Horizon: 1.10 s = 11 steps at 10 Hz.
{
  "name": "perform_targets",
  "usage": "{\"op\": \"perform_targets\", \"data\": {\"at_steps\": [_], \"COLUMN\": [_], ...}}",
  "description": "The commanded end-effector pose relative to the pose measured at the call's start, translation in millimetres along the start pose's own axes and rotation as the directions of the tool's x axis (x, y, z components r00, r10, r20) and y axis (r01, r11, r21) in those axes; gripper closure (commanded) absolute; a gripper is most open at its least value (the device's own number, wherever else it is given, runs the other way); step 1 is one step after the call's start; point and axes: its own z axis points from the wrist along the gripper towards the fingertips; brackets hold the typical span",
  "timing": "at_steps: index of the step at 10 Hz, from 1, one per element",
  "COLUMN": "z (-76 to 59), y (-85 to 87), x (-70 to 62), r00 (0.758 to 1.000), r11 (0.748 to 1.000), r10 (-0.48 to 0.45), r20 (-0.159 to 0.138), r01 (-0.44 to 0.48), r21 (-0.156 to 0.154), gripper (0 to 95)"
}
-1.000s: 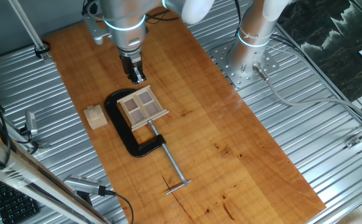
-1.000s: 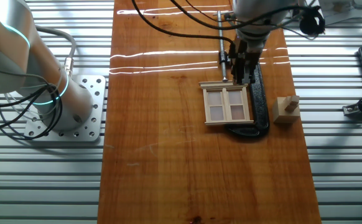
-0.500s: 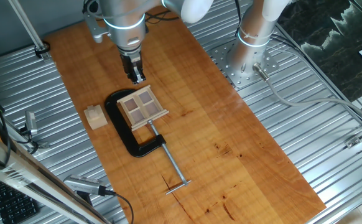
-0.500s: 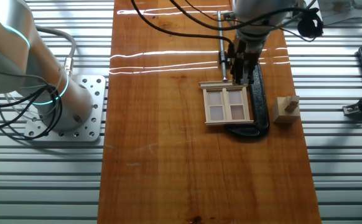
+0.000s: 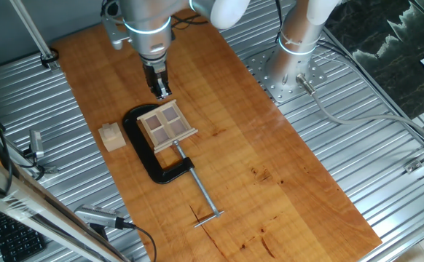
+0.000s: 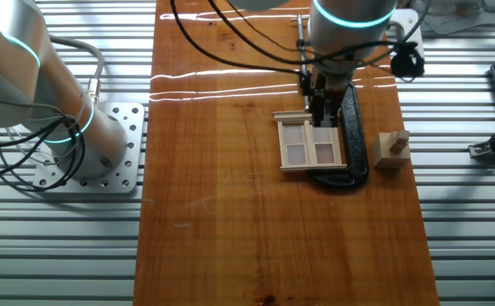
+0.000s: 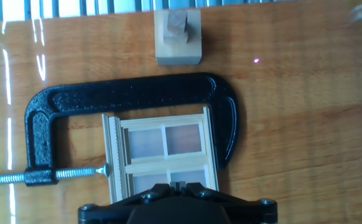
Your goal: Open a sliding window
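Observation:
The sliding window (image 5: 167, 125) is a small light-wood frame with four brownish panes, lying flat on the wooden board and held in a black C-clamp (image 5: 148, 159). It also shows in the other fixed view (image 6: 313, 144) and the hand view (image 7: 165, 155). My gripper (image 5: 159, 90) hangs just behind the window's far edge, fingers pointing down and pressed together, holding nothing. In the other fixed view my gripper (image 6: 321, 116) stands over the window's top rail. In the hand view the fingertips (image 7: 181, 185) meet at the window's near edge.
A small wooden cube block (image 5: 111, 136) sits left of the clamp and shows in the hand view (image 7: 178, 37). The clamp's steel screw and T-handle (image 5: 201, 196) stretch toward the front. Ribbed metal table (image 5: 358, 145) surrounds the board; the arm's base (image 5: 296, 51) is at the back right.
My gripper has shifted a little sideways and closer to the window's top edge. The window, the clamp and the cube have not moved.

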Motion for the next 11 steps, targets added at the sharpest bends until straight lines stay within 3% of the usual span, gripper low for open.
{"op": "perform_targets", "data": {"at_steps": [1, 5, 8, 11], "z": [13.4, 42.0, 50.5, 59.9], "y": [-1.2, -3.1, -3.4, -3.4], "x": [-4.2, -2.7, 2.8, 8.9], "r00": [1.0, 1.0, 0.999, 0.998], "r11": [1.0, 1.0, 1.0, 0.999], "r10": [0.007, 0.012, 0.018, 0.026], "r20": [-0.011, -0.022, -0.048, -0.05], "r01": [-0.007, -0.012, -0.017, -0.025], "r21": [0.012, 0.017, 0.021, 0.025], "gripper": [95.0, 95.0, 95.0, 95.0]}}
